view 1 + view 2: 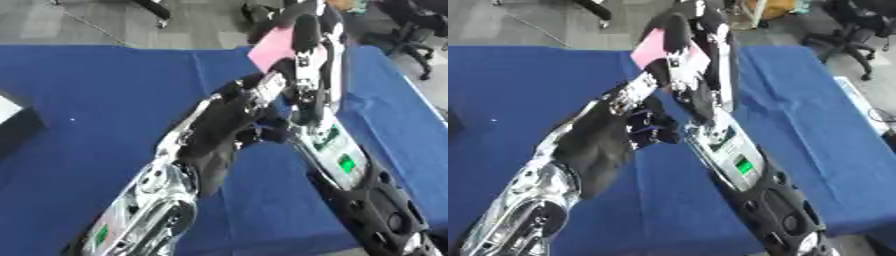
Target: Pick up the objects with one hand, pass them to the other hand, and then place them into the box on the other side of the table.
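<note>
A flat pink object [651, 47] is held high above the middle of the blue table [87, 90], close to the camera. My right hand [697, 55] rises from the lower right, and its dark fingers [679, 27] curl over the object's top edge. From the lower left my left hand [662, 75] reaches the object's lower edge and meets the right hand there. The two hands overlap, but the left hand does not hold the object.
A black box with a white part [16, 122] sits at the table's left edge. Both forearms cross the middle of the view and hide the table beneath them. Office chairs [855, 30] stand on the floor beyond the far right corner.
</note>
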`<action>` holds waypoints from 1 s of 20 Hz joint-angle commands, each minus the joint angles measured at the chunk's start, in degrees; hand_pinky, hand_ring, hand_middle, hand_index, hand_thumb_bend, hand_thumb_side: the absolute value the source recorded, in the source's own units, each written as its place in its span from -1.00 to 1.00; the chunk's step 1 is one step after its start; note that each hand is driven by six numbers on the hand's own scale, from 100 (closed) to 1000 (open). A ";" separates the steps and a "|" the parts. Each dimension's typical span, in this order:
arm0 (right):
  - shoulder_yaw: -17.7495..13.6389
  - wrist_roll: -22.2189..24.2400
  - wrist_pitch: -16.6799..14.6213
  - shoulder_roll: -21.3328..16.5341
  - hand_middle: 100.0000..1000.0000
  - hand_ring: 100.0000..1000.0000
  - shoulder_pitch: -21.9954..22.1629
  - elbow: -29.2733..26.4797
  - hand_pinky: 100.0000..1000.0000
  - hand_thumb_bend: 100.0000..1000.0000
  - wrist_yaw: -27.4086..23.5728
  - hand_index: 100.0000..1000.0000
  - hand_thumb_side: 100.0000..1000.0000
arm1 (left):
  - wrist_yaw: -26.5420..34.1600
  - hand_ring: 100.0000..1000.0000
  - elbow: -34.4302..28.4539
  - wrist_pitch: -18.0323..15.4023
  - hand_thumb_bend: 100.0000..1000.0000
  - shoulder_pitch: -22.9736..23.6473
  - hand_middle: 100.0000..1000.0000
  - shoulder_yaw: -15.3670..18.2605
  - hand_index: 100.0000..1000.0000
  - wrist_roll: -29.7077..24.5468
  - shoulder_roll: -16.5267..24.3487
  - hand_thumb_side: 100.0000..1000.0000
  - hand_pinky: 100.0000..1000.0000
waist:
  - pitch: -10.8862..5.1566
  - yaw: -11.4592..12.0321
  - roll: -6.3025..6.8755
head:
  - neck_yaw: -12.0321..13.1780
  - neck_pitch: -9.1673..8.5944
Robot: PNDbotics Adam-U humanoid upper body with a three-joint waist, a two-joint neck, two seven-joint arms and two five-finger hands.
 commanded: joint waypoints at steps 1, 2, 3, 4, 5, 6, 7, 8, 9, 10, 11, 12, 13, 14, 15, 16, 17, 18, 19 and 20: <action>0.21 -0.39 0.06 -0.86 -0.15 -0.10 -0.40 -0.20 -0.03 -1.00 1.18 0.08 -0.18 | -0.68 -0.16 -0.52 0.09 -0.62 -1.18 -0.40 0.46 -0.16 0.05 -1.46 -0.56 0.01 | -0.87 -0.03 0.09 | 0.12 -0.13; 0.30 -0.27 0.00 -0.85 -0.06 0.00 -0.40 -0.20 0.04 -1.00 1.41 0.14 -0.18 | -0.68 -0.16 -0.40 0.06 -0.62 -1.16 -0.40 0.40 -0.16 0.01 -1.50 -0.56 0.01 | -0.87 -0.05 0.09 | 0.13 -0.13; 0.37 -0.12 -0.08 -0.83 0.10 0.16 -0.40 -0.20 0.14 -1.00 1.59 0.25 -0.17 | -0.69 -0.16 -0.31 0.03 -0.62 -1.15 -0.40 0.36 -0.16 -0.03 -1.53 -0.56 0.01 | -0.86 -0.06 0.09 | 0.13 -0.13; 0.44 0.07 -0.21 -0.82 0.22 0.30 -0.42 -0.20 0.20 -1.00 1.73 0.33 -0.17 | -0.71 -0.16 -0.24 0.00 -0.62 -1.15 -0.39 0.32 -0.16 -0.07 -1.55 -0.56 0.01 | -0.85 -0.06 0.10 | 0.13 -0.13; 0.50 0.29 -0.33 -0.80 0.36 0.42 -0.42 -0.20 0.26 -1.00 1.82 0.42 -0.18 | -0.74 -0.16 -0.19 -0.04 -0.62 -1.15 -0.39 0.30 -0.16 -0.12 -1.57 -0.56 0.01 | -0.84 -0.06 0.11 | 0.13 -0.13; 0.53 0.51 -0.44 -0.78 0.43 0.47 -0.43 -0.20 0.28 -1.00 1.86 0.47 -0.18 | -0.77 -0.16 -0.14 -0.08 -0.62 -1.16 -0.39 0.30 -0.16 -0.16 -1.59 -0.56 0.01 | -0.82 -0.06 0.11 | 0.13 -0.13; 0.56 0.71 -0.53 -0.76 0.47 0.50 -0.44 -0.20 0.30 -1.00 1.88 0.49 -0.18 | -0.80 -0.16 -0.10 -0.12 -0.62 -1.16 -0.39 0.30 -0.16 -0.20 -1.60 -0.56 0.01 | -0.82 -0.07 0.12 | 0.12 -0.13; 0.57 0.93 -0.61 -0.74 0.53 0.54 -0.43 -0.20 0.32 -1.00 1.89 0.52 -0.18 | -0.82 -0.16 -0.05 -0.16 -0.62 -1.15 -0.39 0.29 -0.16 -0.24 -1.61 -0.55 0.01 | -0.81 -0.08 0.12 | 0.11 -0.13; 0.59 1.14 -0.68 -0.71 0.55 0.56 -0.43 -0.20 0.33 -1.00 1.88 0.54 -0.18 | -0.83 -0.16 0.01 -0.18 -0.61 -1.13 -0.39 0.26 -0.16 -0.28 -1.63 -0.55 0.01 | -0.81 -0.08 0.12 | 0.11 -0.13; 0.60 1.33 -0.74 -0.69 0.57 0.58 -0.41 -0.20 0.34 -1.00 1.87 0.55 -0.18 | -0.83 -0.16 0.07 -0.20 -0.61 -1.10 -0.39 0.22 -0.16 -0.32 -1.66 -0.55 0.01 | -0.80 -0.08 0.11 | 0.10 -0.13; 0.60 1.50 -0.79 -0.67 0.58 0.59 -0.40 -0.20 0.34 -1.00 1.84 0.55 -0.18 | -0.84 -0.16 0.13 -0.22 -0.61 -1.07 -0.39 0.19 -0.16 -0.36 -1.68 -0.55 0.01 | -0.81 -0.08 0.11 | 0.10 -0.13; 0.60 1.65 -0.83 -0.64 0.58 0.60 -0.39 -0.20 0.34 -1.00 1.81 0.55 -0.18 | -0.85 -0.16 0.17 -0.24 -0.61 -1.06 -0.39 0.16 -0.16 -0.41 -1.70 -0.55 0.01 | -0.81 -0.07 0.11 | 0.11 -0.13; 0.60 1.78 -0.88 -0.62 0.59 0.59 -0.39 -0.20 0.34 -1.00 1.79 0.56 -0.18 | -0.86 -0.16 0.19 -0.26 -0.61 -1.05 -0.39 0.14 -0.16 -0.46 -1.72 -0.55 0.01 | -0.81 -0.07 0.11 | 0.12 -0.13; 0.59 1.90 -0.92 -0.60 0.59 0.59 -0.38 -0.20 0.34 -1.00 1.80 0.56 -0.18 | -0.88 -0.16 0.22 -0.28 -0.61 -1.04 -0.39 0.13 -0.16 -0.51 -1.74 -0.55 0.01 | -0.81 -0.08 0.11 | 0.11 -0.13; 0.57 1.98 -0.93 -0.58 0.59 0.58 -0.36 -0.20 0.34 -1.00 1.80 0.57 -0.18 | -0.90 -0.16 0.24 -0.30 -0.62 -1.04 -0.39 0.13 -0.16 -0.54 -1.75 -0.55 0.01 | -0.82 -0.09 0.12 | 0.11 -0.13; 0.55 2.05 -0.94 -0.55 0.59 0.58 -0.34 -0.20 0.34 -1.00 1.84 0.57 -0.18 | -0.93 -0.16 0.26 -0.33 -0.62 -1.04 -0.39 0.14 -0.16 -0.57 -1.77 -0.55 0.01 | -0.82 -0.10 0.12 | 0.13 -0.13; 0.53 2.11 -0.93 -0.53 0.59 0.56 -0.33 -0.20 0.34 -1.00 1.91 0.57 -0.18 | -0.96 -0.17 0.28 -0.37 -0.63 -1.04 -0.41 0.15 -0.17 -0.58 -1.76 -0.55 0.00 | -0.82 -0.11 0.13 | 0.16 -0.13; 0.51 2.17 -0.91 -0.51 0.55 0.51 -0.31 -0.20 0.32 -1.00 2.01 0.55 -0.17 | -0.99 -0.22 0.34 -0.42 -0.70 -1.03 -0.46 0.16 -0.22 -0.55 -1.74 -0.56 -0.01 | -0.82 -0.11 0.13 | 0.17 -0.13; 0.49 2.21 -0.87 -0.48 0.53 0.49 -0.29 -0.20 0.32 -1.00 2.12 0.55 -0.17 | -1.04 -0.24 0.40 -0.52 -0.72 -1.01 -0.48 0.19 -0.24 -0.49 -1.71 -0.57 -0.02 | -0.81 -0.12 0.14 | 0.17 -0.13; 0.49 2.22 -0.81 -0.46 0.51 0.46 -0.27 -0.20 0.30 -1.00 2.23 0.54 -0.17 | -1.09 -0.26 0.47 -0.62 -0.74 -0.98 -0.51 0.20 -0.28 -0.44 -1.67 -0.57 -0.02 | -0.81 -0.12 0.15 | 0.17 -0.13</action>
